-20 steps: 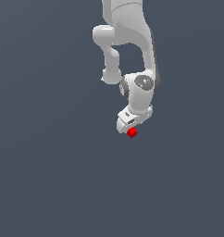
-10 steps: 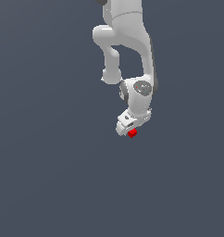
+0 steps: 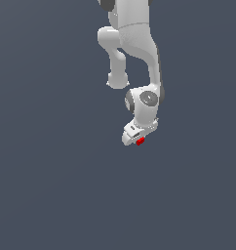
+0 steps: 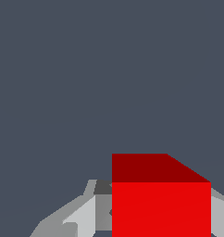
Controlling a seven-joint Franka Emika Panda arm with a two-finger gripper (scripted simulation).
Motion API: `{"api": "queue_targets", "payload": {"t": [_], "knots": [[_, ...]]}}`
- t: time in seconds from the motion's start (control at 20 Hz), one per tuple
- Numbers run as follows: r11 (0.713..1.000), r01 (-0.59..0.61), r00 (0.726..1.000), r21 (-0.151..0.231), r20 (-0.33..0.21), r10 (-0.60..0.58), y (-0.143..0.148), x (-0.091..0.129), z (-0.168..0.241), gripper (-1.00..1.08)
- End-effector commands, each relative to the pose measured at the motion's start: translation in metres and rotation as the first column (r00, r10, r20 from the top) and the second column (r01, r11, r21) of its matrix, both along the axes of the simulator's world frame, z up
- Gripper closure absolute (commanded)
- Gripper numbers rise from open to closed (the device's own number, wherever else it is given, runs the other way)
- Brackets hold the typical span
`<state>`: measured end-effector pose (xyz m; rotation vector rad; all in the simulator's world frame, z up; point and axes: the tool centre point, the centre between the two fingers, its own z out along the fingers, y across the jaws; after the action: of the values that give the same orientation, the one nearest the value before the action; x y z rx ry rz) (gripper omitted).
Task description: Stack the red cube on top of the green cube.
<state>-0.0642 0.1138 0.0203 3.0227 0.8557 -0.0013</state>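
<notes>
The tiny red cube (image 3: 140, 141) sits between the fingers of my white gripper (image 3: 136, 140), just below the centre of the exterior view. Only its lower corner shows under the hand. The red cube (image 4: 161, 203) looms large in the wrist view. Grey fingers (image 4: 102, 208) stand on either side of it, with a gap at the left, so the gripper (image 4: 161, 224) isn't yet shut on it. No view shows the green cube.
A plain dark grey floor (image 3: 51, 195) fills the scene on all sides. The white arm (image 3: 139, 53) reaches down from the upper middle of the exterior view.
The hand has sunk slightly over the red cube, so less of the cube shows below it. The cube itself has hardly shifted.
</notes>
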Motion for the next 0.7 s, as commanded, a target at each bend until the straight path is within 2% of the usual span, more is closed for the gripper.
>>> {"api": "queue_targets", "payload": {"t": [0.0, 0.65], "knots": [[1.000, 0.000, 1.000, 0.000, 0.001, 0.000, 0.0001, 0.0003, -0.0004, 1.08], [1.000, 0.000, 1.000, 0.000, 0.001, 0.000, -0.0001, 0.0002, 0.0066, 1.08]]}}
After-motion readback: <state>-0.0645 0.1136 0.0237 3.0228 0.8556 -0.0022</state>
